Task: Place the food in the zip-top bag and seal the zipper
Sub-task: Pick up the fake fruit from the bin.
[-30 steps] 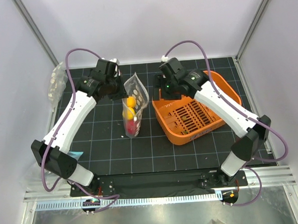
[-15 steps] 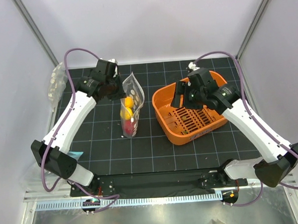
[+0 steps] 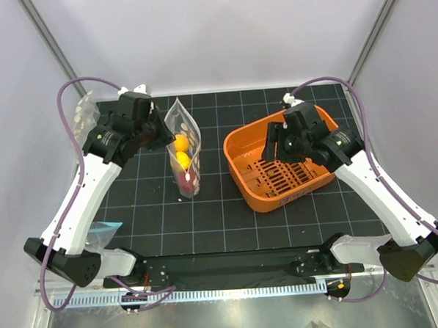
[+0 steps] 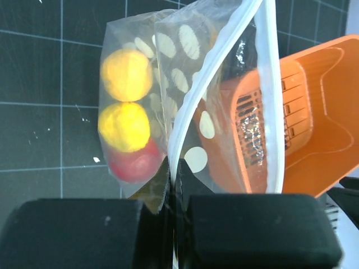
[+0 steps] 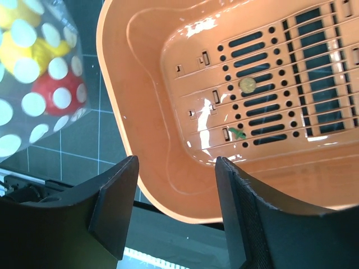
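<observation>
The zip-top bag [image 3: 183, 145], clear with white dots, hangs upright off the mat. My left gripper [image 3: 161, 132] is shut on its top edge. In the left wrist view the fingers [image 4: 174, 168] pinch the white zipper [image 4: 183, 131], and the mouth gapes open beyond them. The food sits at the bag's bottom: two yellow fruits [image 4: 127, 74] [image 4: 123, 126] and a red one [image 4: 136, 164], which also shows in the right wrist view [image 5: 59, 92]. My right gripper [image 3: 277, 145] [image 5: 176, 162] hangs open over the orange basket [image 3: 236, 145], holding nothing.
The orange slotted basket [image 5: 162, 84] stands right of centre, with a tiny round speck [image 5: 247, 85] and a green bit [image 5: 238, 133] on its floor. A bundle of clear plastic [image 3: 82, 112] lies at the back left corner. Another plastic piece [image 3: 101, 229] lies near the left arm.
My left arm has shifted left with the bag, which now stands more upright. My right gripper has moved further right over the basket.
</observation>
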`<state>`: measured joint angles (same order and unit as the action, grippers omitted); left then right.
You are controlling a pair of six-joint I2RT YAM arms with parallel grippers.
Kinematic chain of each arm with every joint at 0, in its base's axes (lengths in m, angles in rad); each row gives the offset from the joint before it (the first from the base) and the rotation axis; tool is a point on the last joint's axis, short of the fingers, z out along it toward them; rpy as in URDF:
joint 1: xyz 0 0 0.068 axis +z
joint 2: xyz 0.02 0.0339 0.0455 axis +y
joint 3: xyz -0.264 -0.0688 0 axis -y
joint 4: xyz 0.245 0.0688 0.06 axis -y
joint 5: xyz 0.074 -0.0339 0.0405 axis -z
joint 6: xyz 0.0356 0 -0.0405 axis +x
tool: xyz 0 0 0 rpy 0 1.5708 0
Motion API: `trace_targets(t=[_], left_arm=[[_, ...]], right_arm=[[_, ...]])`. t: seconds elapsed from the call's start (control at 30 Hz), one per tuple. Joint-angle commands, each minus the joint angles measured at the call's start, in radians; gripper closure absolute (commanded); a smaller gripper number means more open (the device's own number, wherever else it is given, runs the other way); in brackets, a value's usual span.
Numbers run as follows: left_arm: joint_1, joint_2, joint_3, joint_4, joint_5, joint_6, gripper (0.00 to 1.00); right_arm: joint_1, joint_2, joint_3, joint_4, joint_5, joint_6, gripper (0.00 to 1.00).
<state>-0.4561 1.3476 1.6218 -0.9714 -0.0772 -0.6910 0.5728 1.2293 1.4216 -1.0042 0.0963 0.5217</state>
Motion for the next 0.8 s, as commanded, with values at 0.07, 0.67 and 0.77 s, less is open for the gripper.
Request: trace_targets(t=[0.07,0.67,0.77], left_arm=[[0.005,-0.074,-0.066,0.032,0.022,-0.058,1.0],[0.004,0.012,-0.074,0.127,0.099,-0.008,1.0],[0.007,0.03,-0.096,0.165,0.091,-0.015,1.0]], right_arm=[[-0.008,-0.04,0.016,-0.011,0.071,0.021,0.38],[-0.149,0.176,-0.125,0.216,-0.084,0.078,0.35],[-0.191,0.2,-0.168,0.254,-0.157,0.02,0.35]])
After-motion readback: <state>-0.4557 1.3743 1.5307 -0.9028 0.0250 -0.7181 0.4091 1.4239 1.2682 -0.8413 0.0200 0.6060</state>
